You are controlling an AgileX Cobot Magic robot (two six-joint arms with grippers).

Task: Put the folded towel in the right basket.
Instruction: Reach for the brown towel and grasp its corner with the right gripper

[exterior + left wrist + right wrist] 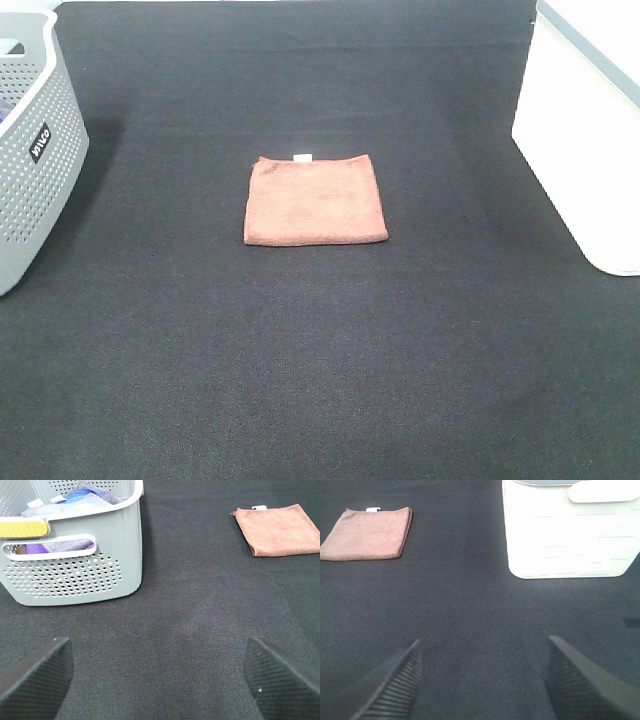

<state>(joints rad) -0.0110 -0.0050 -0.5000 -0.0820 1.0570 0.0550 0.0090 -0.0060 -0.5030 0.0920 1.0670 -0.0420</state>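
The folded towel (315, 199) is a reddish-brown square with a small white tag on its far edge, lying flat in the middle of the black mat. It also shows in the left wrist view (277, 530) and in the right wrist view (368, 533). The right basket (590, 130) is a plain white bin at the right edge, also in the right wrist view (567, 530). My left gripper (160, 680) is open and empty, high over the mat, well short of the towel. My right gripper (482, 680) is open and empty, near the white bin. Neither arm shows in the high view.
A grey perforated basket (30, 160) with a black label stands at the left edge. It holds several cloths, seen in the left wrist view (70, 575). The black mat (320, 360) covers the whole table.
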